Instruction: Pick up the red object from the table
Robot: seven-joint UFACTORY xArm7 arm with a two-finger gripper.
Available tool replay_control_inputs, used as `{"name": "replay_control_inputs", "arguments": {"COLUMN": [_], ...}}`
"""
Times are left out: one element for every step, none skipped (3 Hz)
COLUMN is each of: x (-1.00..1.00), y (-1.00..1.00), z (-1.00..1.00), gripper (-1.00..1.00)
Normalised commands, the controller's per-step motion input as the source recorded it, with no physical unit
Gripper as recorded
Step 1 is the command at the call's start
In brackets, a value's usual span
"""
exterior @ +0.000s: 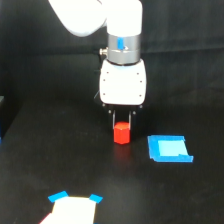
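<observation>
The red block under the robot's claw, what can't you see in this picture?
- Red block: the exterior view is too blurry to tell whether it rests on the table or is lifted.
- Claw: its fingertips hide behind the block, so the grip is unclear.
- White patch: cut off by the bottom edge.
- Arm: cut off by the top edge.

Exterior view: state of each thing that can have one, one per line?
Gripper: pointing straight down, fingers either side of the red block's top; contact too blurred to judge.
Red block: upright between the fingers; on the table or lifted, cannot tell.
Blue square piece: flat on the table, apart from the block, untouched.
</observation>
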Motion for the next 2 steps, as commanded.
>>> {"name": "replay_control_inputs", "arguments": {"x": [-0.36,-0.28], "y": [-0.82,-0.99], "z": [1.00,1.00], "gripper": [-0.98,-1.00]}}
